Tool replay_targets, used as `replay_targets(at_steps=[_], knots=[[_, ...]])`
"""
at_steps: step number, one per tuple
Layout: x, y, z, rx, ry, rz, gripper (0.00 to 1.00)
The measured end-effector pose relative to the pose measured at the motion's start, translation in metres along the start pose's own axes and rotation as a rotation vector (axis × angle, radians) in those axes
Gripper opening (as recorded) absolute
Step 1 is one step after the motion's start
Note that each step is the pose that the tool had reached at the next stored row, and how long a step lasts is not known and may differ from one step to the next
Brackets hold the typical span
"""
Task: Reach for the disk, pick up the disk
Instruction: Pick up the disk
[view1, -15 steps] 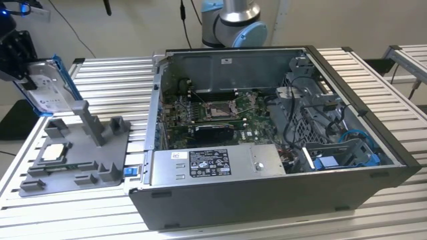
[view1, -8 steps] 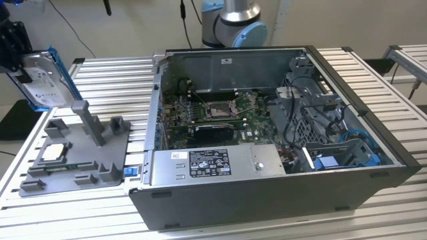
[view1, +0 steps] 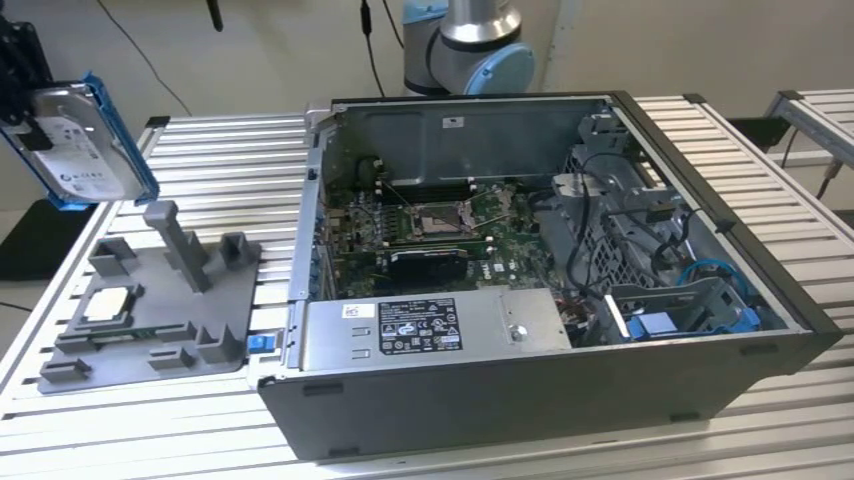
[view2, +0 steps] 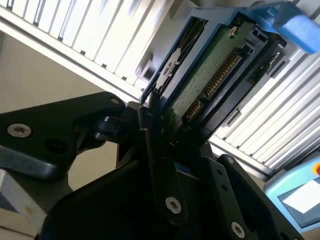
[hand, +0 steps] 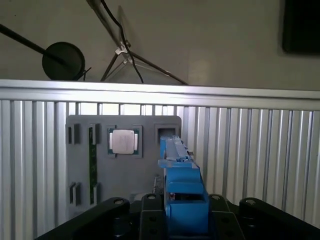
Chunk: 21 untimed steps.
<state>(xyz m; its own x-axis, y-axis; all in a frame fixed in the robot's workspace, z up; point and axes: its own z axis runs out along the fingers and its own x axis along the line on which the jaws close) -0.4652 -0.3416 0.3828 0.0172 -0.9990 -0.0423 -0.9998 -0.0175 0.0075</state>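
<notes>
The disk (view1: 83, 140), a silver-grey hard drive with a white label in a bright blue carrier, hangs in the air above the table's corner at the exterior view's far left. My gripper (view1: 30, 112) is shut on it from that side, black body above. In the second wrist view the black fingers (view2: 152, 131) clamp the disk (view2: 210, 75), whose green circuit board and connector face the camera. The first wrist view looks along the blue carrier edge of the disk (hand: 181, 187), which rises out of my gripper (hand: 182, 220).
A grey fixture tray (view1: 160, 335) with upright posts lies on the slatted aluminium table (view1: 227, 140) and carries a small square silver chip (view1: 107, 303). An open computer case (view1: 534, 380) takes up the middle and right. The arm's base (view1: 467, 45) stands behind it.
</notes>
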Motion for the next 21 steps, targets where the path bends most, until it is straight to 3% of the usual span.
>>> replay_targets(at_steps=[21], knots=[[-0.0021, 0.0004, -0.0499, -0.001, 0.0, 0.0, 0.0]])
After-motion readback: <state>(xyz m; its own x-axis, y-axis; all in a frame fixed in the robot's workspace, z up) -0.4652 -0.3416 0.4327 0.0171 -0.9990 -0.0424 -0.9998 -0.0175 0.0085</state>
